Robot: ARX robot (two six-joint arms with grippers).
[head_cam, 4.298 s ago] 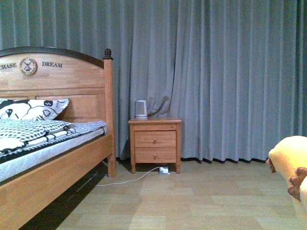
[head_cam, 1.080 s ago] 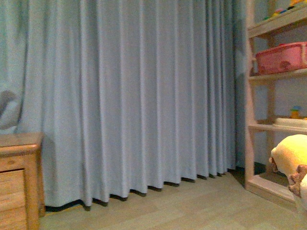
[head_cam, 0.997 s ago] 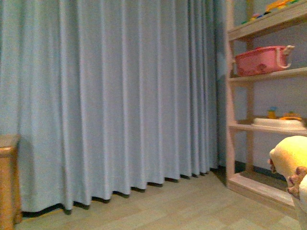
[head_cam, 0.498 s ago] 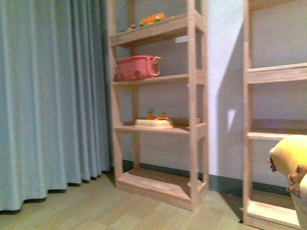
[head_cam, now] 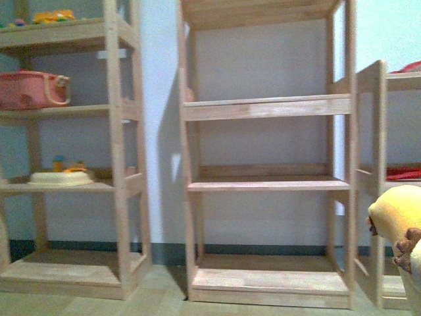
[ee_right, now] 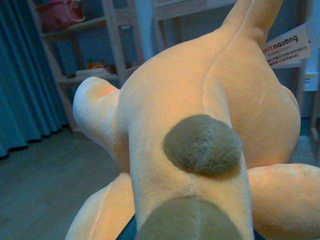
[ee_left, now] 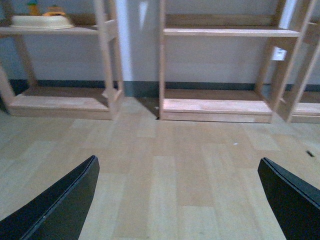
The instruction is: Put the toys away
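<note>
The plush toy [head_cam: 398,224] is orange-yellow with brown markings and shows at the lower right edge of the front view. It fills the right wrist view [ee_right: 200,100], brown patches facing the camera and a paper tag [ee_right: 286,47] hanging from it. My right gripper is shut on the plush toy, with its fingers hidden beneath the fabric. My left gripper [ee_left: 177,210] is open above bare wooden floor with nothing between its black fingers [ee_left: 60,205].
Straight ahead stands a wooden shelf unit [head_cam: 266,108] with bare shelves. The unit to its left [head_cam: 122,105] carries a pink basket [head_cam: 29,90], a cream tray [head_cam: 59,178] and small toys [head_cam: 52,16]. A third unit [head_cam: 381,79] at the right holds red items [head_cam: 404,173].
The front view has swung right, from the bed and nightstand past the curtain to the shelf units. The plush toy keeps the same spot at the lower right.
</note>
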